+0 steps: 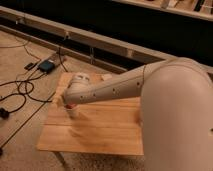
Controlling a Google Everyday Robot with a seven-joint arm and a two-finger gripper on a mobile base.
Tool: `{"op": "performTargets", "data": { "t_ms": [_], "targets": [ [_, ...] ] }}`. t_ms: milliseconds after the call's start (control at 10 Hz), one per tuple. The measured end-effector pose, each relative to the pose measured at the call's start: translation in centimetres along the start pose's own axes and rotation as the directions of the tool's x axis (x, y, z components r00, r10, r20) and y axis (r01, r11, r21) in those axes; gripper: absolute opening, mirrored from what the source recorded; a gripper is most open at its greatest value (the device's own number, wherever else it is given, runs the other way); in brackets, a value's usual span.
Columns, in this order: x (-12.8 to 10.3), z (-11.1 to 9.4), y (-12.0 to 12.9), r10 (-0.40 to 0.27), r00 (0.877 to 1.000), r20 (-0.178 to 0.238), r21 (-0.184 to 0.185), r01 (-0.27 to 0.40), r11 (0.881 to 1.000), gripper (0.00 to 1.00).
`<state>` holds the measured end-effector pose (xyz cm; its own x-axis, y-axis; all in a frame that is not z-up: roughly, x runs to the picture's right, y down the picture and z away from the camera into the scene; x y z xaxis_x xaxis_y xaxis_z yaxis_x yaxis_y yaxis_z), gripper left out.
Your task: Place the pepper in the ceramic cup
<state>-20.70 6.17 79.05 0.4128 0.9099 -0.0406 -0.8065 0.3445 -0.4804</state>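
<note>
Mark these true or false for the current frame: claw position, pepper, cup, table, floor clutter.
1. The small plain white ceramic cup stands on the light wooden slatted table. True.
2. The claw is parked over the table's right edge. False: it is at the table's left side, right above the cup.
3. Something orange-red, apparently the small tapered pepper, shows at the cup's rim under the claw. True.
4. The pepper lies alone at the middle of the table. False: the only red visible is at the cup's mouth.
5. Black cables and a small dark box lie on the floor left of the table. True.
6. The cup lies tipped on its side. False: it stands upright.
</note>
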Motion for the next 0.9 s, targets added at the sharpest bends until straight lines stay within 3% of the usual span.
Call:
{"op": "performTargets", "data": {
  "t_ms": [200, 500, 600, 900],
  "targets": [
    [-1.0, -1.1, -0.9, 0.005, 1.0, 0.016, 0.027, -0.006, 1.0, 0.69],
    [-2.8, -4.1, -4.2, 0.025, 0.999, 0.032, 0.133, -0.029, 0.991, 0.69],
    [-3.0, -4.8, -5.2, 0.037, 0.999, 0.026, 0.165, -0.041, 0.985, 0.69],
    [-2.9, -7.2, -9.2, 0.108, 0.994, -0.015, 0.288, -0.1, 0.952, 0.69]
  ]
}}
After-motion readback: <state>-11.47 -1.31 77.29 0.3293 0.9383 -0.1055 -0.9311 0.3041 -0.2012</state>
